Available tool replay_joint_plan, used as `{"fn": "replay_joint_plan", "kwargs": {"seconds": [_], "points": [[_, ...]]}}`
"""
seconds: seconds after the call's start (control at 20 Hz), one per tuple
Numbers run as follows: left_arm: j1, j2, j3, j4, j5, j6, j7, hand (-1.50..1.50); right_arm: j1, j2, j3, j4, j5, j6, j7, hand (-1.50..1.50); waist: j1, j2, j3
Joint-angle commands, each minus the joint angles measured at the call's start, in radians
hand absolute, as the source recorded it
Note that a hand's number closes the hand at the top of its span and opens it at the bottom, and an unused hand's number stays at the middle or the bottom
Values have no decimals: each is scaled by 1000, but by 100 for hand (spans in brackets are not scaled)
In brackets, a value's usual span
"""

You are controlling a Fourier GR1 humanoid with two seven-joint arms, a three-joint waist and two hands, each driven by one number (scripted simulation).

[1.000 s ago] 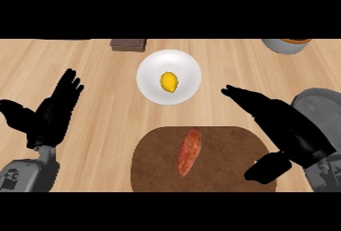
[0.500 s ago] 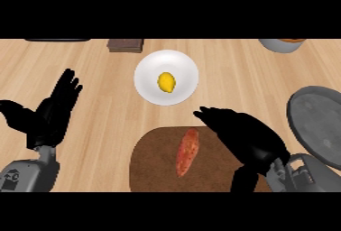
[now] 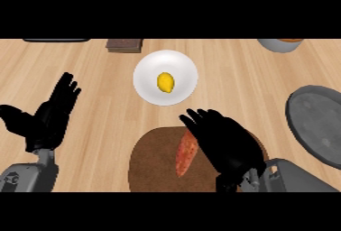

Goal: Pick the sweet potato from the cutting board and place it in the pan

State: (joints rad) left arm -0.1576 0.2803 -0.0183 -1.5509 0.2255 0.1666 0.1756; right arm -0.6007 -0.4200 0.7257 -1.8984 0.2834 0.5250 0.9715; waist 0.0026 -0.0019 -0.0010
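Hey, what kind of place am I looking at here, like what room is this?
Most likely a kitchen counter: a light wooden counter top carries a round brown cutting board with a sweet potato on it, a grey pan at the right, and a white plate holding a small yellow food item.

The sweet potato (image 3: 186,154) lies lengthwise on the round brown cutting board (image 3: 149,164) at lower centre. The right hand (image 3: 223,140) is positioned over the board's right half, fingers extended toward the upper left, immediately beside the sweet potato's right edge. The dark grey pan (image 3: 318,124) sits at the right edge. The left hand (image 3: 48,118) rests open at the left, fingers up. A white plate (image 3: 181,70) at upper centre carries a yellow lemon (image 3: 165,82).
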Motion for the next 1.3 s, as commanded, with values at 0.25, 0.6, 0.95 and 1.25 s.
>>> {"fn": "replay_joint_plan", "kwargs": {"seconds": [0.25,0.6,0.95,1.25], "points": [[-41,-19,2,-16,-26,7,53,0,-13,181,69,76,124,63,151,-150,1,0,0],[-71,-35,12,21,-33,3,50,0,-25,246,38,232,184,63,126,-150,-3,3,0],[21,-41,27,-37,-40,-38,29,0,38,264,-41,262,270,117,6,-150,-1,1,1],[17,-55,37,-55,-67,-29,38,0,35,302,-104,391,342,134,-110,-150,2,2,1]]}}
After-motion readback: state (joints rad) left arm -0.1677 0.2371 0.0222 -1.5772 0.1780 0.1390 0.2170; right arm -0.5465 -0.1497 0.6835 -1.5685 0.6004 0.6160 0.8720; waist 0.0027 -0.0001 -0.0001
